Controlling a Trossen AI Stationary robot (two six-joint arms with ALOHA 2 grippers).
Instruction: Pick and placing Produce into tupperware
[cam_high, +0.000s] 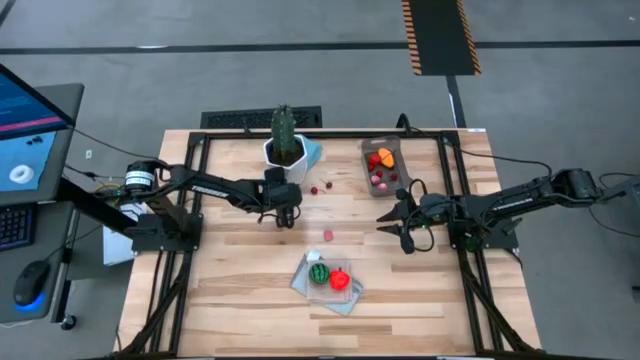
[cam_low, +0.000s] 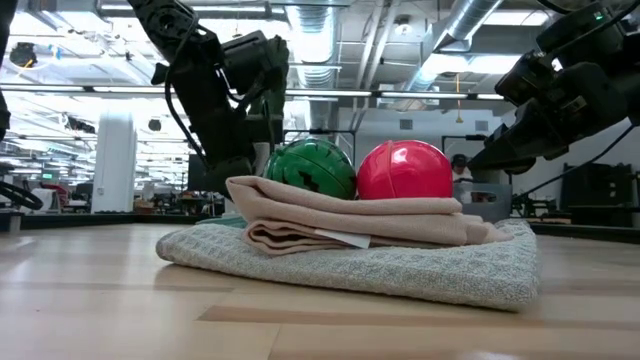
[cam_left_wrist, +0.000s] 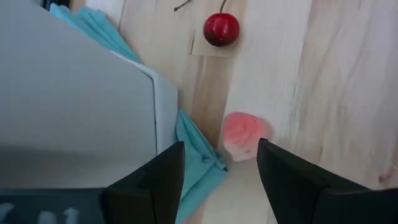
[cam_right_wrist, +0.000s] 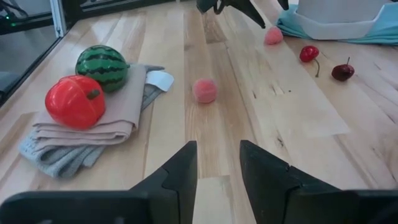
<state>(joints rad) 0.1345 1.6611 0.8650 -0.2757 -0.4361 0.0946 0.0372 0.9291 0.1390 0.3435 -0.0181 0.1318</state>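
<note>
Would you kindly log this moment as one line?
left gripper: open over pink berry | right gripper: open, waiting | tupperware: partly filled

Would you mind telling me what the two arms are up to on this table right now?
They are sorting toy produce into the tupperware, which already holds a few pieces. The left gripper is open over a pink berry beside the white plant pot, not yet gripping it. The right gripper hangs near the tub, holding nothing. A watermelon and a red piece sit on a folded cloth.
</note>
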